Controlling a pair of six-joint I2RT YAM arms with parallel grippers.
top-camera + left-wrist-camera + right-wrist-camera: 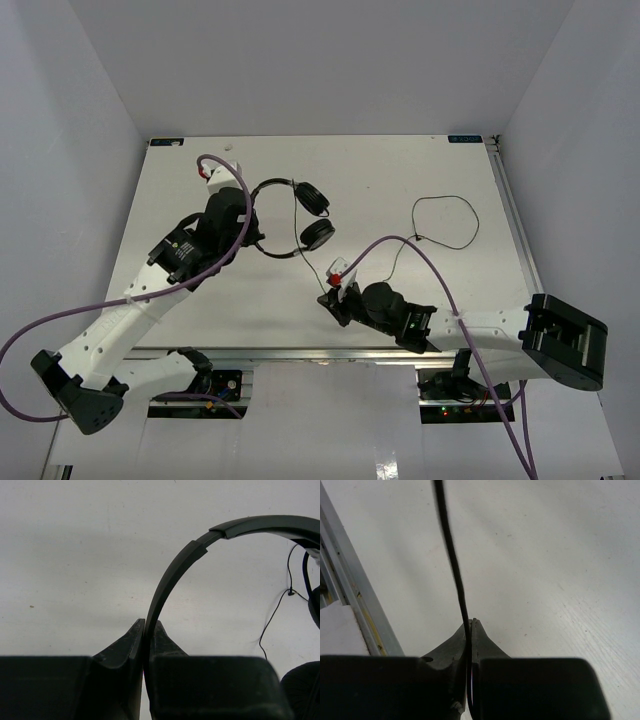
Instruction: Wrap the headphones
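The black headphones [290, 215] hang above the white table at centre left, with their two round earcups [316, 215] pointing right. My left gripper [254, 226] is shut on the thin headband [170, 580], which rises from between the fingers and arcs to the right. One earcup [302, 685] shows at the lower right of the left wrist view. The thin black cord [445, 220] runs from the earcups down to my right gripper [328, 300], then loops off to the right. That gripper [471, 625] is shut on the cord [451, 555], pinched between its fingertips.
Thick purple robot cables [415, 245] arch over both arms. A metal rail [350, 595] borders the table's near edge. Another rail [515, 230] runs down the right side. White walls close in the table.
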